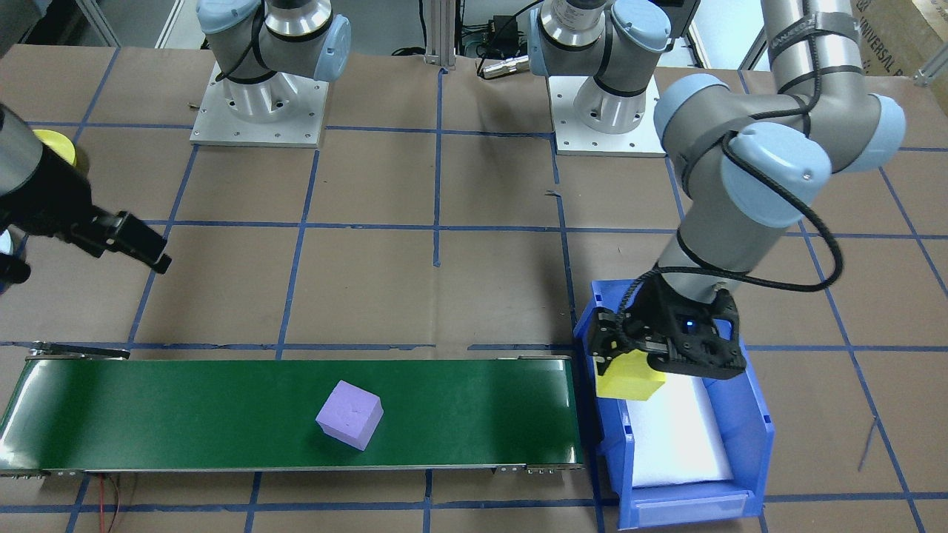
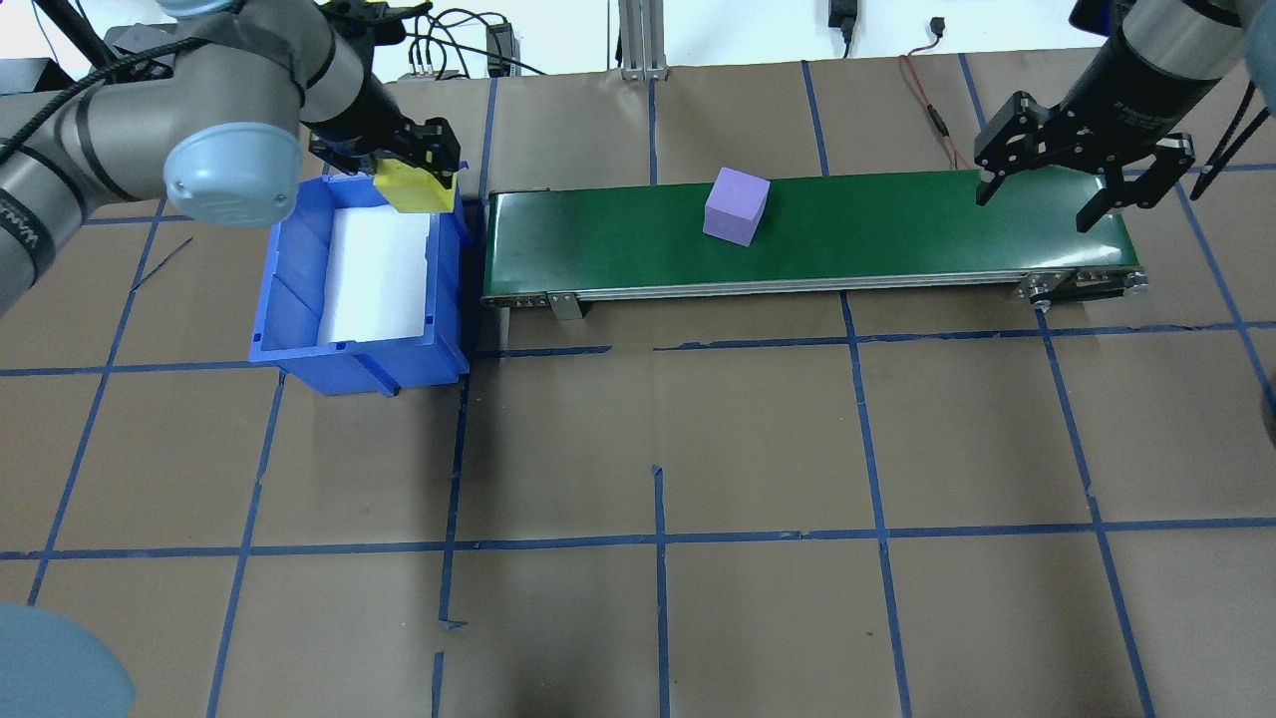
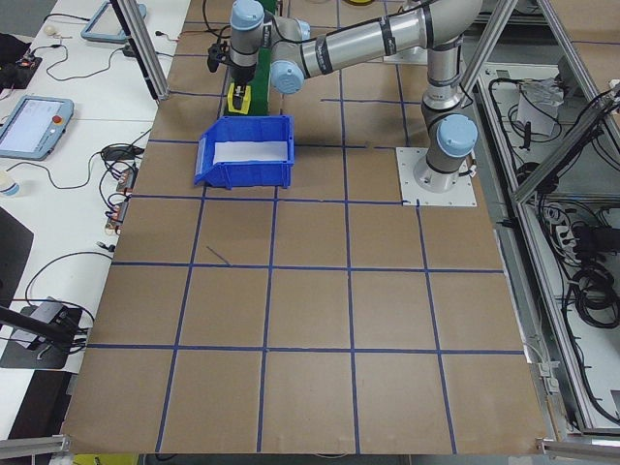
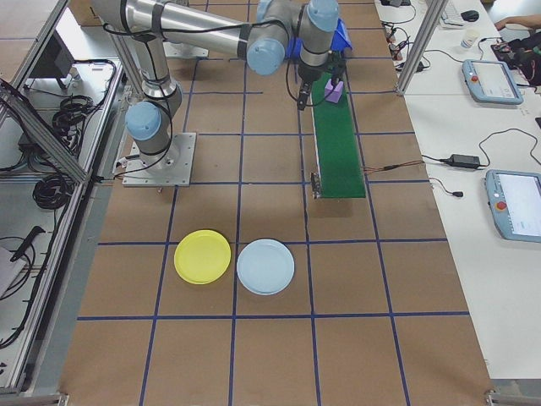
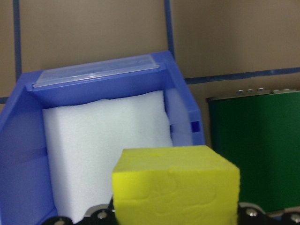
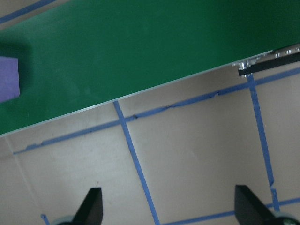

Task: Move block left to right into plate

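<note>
We see the left gripper (image 1: 638, 354) with its jaws clamped on a yellow block (image 1: 629, 375), held above the blue bin's (image 2: 289, 299) end nearest the conveyor belt (image 2: 897, 234) (the bin's floor is lined with white foam (image 5: 103, 140)). The right gripper (image 2: 1082, 179) hangs over the opposite end of the belt, jaws spread wide and holding nothing. Between the two grippers a purple block (image 2: 737, 205) sits on the green belt, roughly mid-length, slightly nearer the bin end. In the right side view we find the yellow plate (image 4: 202, 256) lying flat on the table (image 2: 758, 439), well apart from the belt, with a pale blue plate (image 4: 265, 266) just beside it. Blue tape (image 2: 658, 538) grids the brown tabletop.
</note>
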You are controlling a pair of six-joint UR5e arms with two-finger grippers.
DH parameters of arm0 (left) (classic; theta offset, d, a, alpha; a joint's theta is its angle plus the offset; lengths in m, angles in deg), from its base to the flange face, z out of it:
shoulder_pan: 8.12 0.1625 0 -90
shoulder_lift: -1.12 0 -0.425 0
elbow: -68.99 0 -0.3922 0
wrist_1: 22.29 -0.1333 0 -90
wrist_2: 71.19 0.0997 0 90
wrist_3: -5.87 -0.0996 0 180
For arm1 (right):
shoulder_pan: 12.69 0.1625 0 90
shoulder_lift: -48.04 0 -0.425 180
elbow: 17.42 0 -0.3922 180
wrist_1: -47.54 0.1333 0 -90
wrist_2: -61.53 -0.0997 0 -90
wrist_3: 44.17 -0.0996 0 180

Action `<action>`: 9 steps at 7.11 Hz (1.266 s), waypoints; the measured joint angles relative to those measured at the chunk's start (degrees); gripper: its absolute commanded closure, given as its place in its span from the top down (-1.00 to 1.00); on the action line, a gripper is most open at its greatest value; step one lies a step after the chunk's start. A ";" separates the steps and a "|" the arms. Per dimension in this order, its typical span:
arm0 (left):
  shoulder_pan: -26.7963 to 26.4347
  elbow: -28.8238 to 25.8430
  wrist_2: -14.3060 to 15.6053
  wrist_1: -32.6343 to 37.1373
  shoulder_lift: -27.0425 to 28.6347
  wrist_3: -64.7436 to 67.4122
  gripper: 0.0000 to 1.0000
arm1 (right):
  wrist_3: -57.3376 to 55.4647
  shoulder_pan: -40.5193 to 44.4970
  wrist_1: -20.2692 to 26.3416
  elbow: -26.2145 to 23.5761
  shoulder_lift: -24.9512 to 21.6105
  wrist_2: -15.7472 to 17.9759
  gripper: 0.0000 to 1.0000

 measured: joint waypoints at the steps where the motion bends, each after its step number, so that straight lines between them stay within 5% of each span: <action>1: -1.62 0.40 -0.01 -0.12 1.04 2.05 -0.18 | 0.35 -0.78 -2.49 4.31 5.37 -2.03 1.00; 4: -4.99 1.11 -0.16 -4.79 7.54 3.54 -0.18 | -4.03 -1.05 -11.01 6.49 12.35 -5.77 1.00; 5: -5.60 1.25 -0.16 -6.27 8.60 3.63 0.69 | -7.82 -0.85 -13.66 4.99 12.64 -9.28 1.00; 6: -5.82 1.28 -0.10 -6.91 9.00 3.69 1.00 | -10.63 -0.69 -17.00 3.11 12.86 -13.13 1.00; 9: -5.81 1.31 0.16 -6.82 6.79 4.44 1.00 | -11.68 -0.60 -21.37 0.78 13.19 -15.63 1.00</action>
